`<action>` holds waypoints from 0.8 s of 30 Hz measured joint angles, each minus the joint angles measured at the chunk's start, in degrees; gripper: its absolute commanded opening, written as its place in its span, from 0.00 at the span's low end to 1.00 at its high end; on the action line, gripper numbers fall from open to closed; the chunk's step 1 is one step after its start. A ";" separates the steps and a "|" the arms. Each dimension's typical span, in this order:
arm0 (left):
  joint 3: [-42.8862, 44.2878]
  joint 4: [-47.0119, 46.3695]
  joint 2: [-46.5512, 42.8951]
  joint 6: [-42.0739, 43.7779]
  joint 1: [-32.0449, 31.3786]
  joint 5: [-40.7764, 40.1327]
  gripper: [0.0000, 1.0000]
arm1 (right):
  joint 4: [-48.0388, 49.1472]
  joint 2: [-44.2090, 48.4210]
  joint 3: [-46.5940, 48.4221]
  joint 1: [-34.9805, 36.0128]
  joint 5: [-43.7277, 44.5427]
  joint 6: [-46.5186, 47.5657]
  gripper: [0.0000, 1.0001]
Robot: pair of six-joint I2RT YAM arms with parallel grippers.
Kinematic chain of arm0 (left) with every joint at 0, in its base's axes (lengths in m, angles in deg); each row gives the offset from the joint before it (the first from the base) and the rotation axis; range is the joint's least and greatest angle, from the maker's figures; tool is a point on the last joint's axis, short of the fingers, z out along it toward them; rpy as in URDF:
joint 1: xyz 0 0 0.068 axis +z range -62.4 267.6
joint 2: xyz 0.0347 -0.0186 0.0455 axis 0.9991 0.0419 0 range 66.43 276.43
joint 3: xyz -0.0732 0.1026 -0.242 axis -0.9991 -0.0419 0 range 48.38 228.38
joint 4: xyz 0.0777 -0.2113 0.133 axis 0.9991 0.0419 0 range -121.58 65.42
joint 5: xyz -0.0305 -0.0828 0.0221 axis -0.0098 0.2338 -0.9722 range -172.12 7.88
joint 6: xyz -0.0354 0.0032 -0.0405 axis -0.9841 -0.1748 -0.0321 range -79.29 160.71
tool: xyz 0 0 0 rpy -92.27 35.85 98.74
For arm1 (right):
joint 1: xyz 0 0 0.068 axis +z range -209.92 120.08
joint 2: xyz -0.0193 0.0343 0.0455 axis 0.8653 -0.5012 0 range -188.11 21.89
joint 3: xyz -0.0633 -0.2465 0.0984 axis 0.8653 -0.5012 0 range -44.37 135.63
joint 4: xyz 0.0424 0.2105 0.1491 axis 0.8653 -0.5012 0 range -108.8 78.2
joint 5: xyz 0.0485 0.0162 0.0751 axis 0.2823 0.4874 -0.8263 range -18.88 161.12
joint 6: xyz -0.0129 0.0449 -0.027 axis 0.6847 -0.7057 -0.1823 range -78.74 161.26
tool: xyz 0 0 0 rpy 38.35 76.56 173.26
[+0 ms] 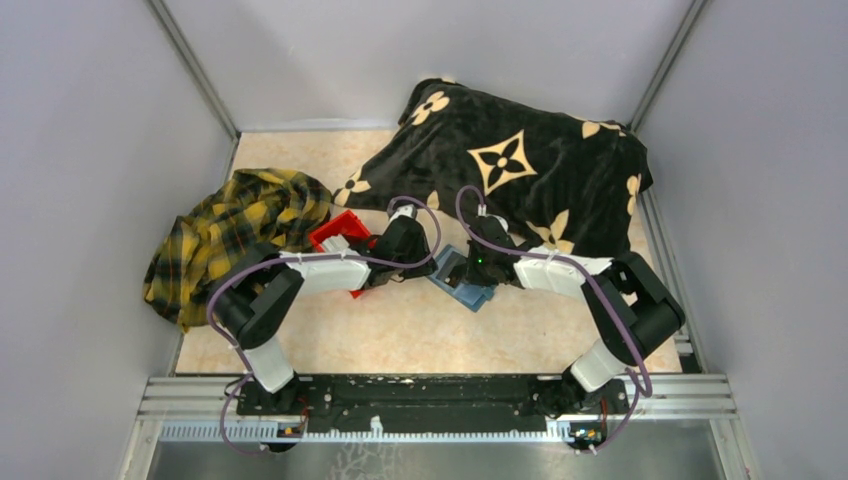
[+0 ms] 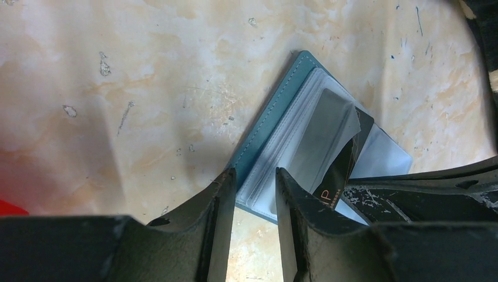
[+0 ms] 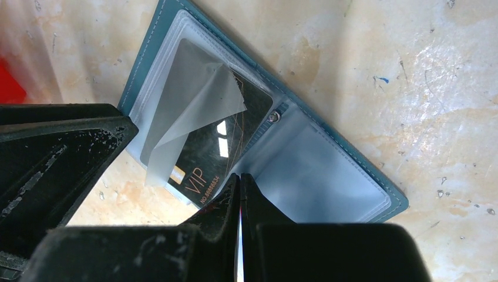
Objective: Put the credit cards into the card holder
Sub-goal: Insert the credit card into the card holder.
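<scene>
The teal-blue card holder (image 1: 462, 282) lies open on the table between my two grippers, its clear sleeves facing up (image 3: 317, 170). A black card marked VIP (image 3: 208, 158) lies slanted on its left half, partly under a lifted clear sleeve flap (image 3: 188, 88). It also shows in the left wrist view (image 2: 339, 171). My right gripper (image 3: 240, 177) is shut, its tips at the card's lower right edge by the holder's fold. My left gripper (image 2: 252, 179) is open, its fingertips over the holder's left edge (image 2: 267, 126). No other cards show.
A red bin (image 1: 338, 236) stands left of the holder, partly under my left arm. A yellow plaid cloth (image 1: 235, 235) lies at the left. A black blanket with tan flower marks (image 1: 520, 170) covers the far right. Grey walls enclose the table.
</scene>
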 measured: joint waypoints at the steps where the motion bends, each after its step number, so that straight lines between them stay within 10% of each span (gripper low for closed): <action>1: 0.02 0.00 0.00 0.02 0.09 0.07 0.40 | 0.02 0.00 0.00 0.00 -0.02 0.00 0.00; 24: -4.94 -6.16 -1.55 -1.51 1.03 1.36 0.34 | -4.04 -3.85 5.20 1.62 0.94 0.11 0.00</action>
